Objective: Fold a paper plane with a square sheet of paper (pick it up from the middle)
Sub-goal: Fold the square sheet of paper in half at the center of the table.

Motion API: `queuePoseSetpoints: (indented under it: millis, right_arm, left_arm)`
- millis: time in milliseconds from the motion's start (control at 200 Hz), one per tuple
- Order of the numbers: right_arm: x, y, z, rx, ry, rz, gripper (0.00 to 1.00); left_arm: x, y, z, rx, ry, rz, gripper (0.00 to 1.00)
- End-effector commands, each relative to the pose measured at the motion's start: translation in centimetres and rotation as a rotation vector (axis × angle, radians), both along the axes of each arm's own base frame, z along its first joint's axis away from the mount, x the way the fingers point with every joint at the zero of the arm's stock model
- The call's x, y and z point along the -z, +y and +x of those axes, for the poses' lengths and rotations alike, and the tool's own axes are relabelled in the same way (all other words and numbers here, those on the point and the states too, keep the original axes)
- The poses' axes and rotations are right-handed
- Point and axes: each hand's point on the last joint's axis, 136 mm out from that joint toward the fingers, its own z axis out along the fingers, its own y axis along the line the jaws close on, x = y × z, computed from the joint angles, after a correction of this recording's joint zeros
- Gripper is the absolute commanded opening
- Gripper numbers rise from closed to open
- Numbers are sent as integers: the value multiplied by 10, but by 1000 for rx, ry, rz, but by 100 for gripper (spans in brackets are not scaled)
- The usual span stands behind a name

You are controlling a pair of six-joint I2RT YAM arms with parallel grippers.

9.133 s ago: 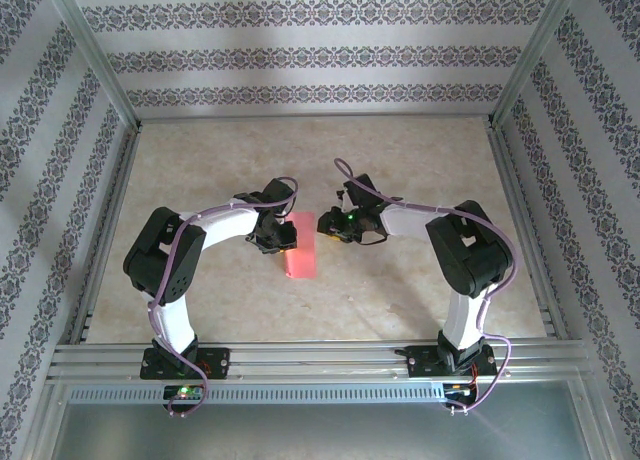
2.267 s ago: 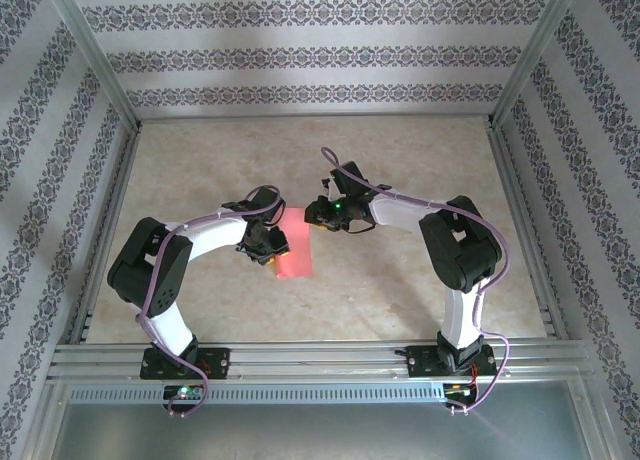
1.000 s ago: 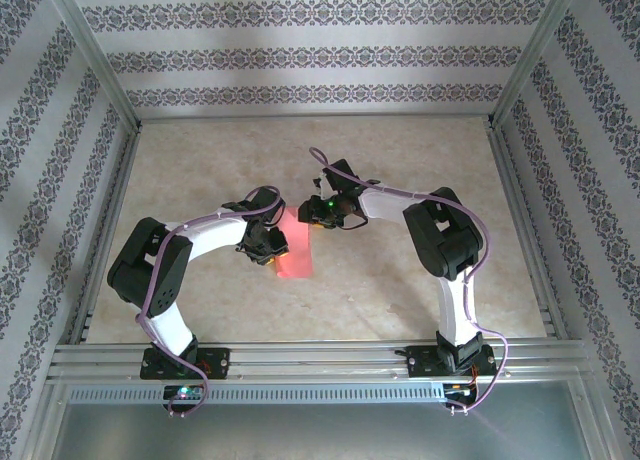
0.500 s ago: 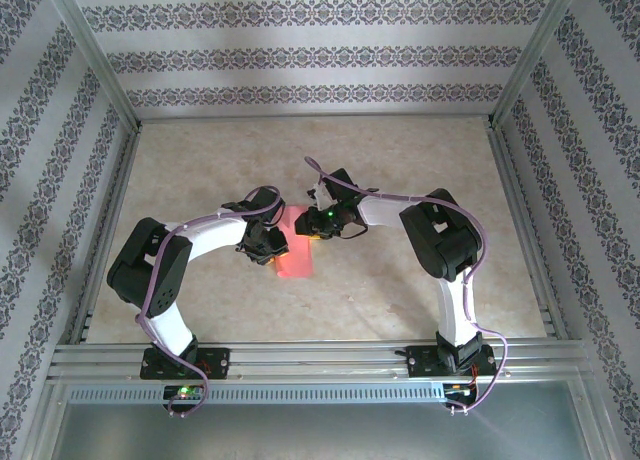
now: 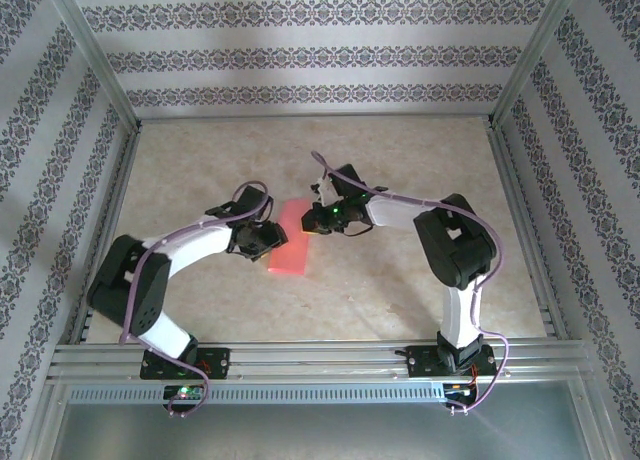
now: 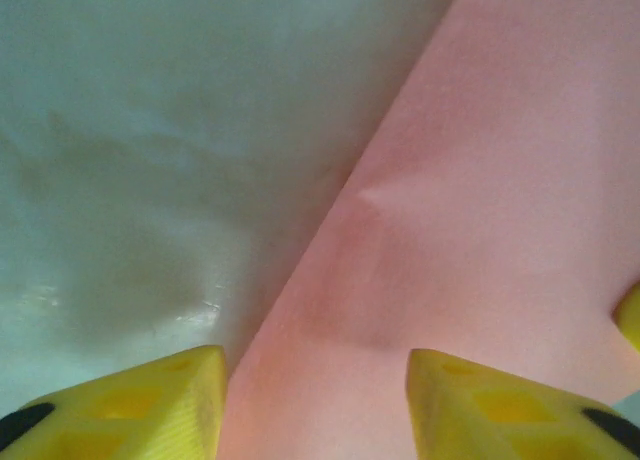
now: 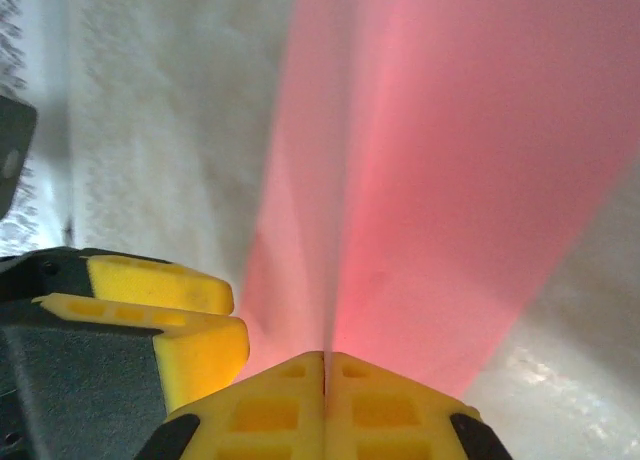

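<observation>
Right end effector [image 7: 325, 362] shut on the square sheet of paper [image 7: 440, 180]; left end effector [image 6: 315, 385] half open, empty. We fear a 1-sided pull skewing the crease.

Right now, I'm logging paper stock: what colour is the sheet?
The sheet is plain salmon pink, clearest in the left wrist view.

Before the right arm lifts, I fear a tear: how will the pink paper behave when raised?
Probably floppy: the pink paper looks thin and tents into a ridge where the shut right gripper pinches it. Likely light, so free edges may droop. It seems to crease easily: a small dent shows near its edge.
</observation>
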Motion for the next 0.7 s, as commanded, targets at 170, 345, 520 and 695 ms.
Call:
queuePoseSetpoints:
  millis: [170, 345, 520, 695]
  right_arm:
    - [-66, -46, -14, 24, 42, -15, 1]
    - [-91, -56, -21, 46, 95, -38, 3]
    - [-112, -44, -14, 85, 134, 10, 4]
    - [-120, -24, -3, 112, 154, 87, 5]
  left_arm:
    - [-57, 8, 32, -5, -270, -91, 62]
    - [-50, -5, 37, 31, -259, -140, 58]
    - [-41, -42, 40, 121, -228, -228, 44]
    - [-37, -70, 41, 205, -228, -246, 33]
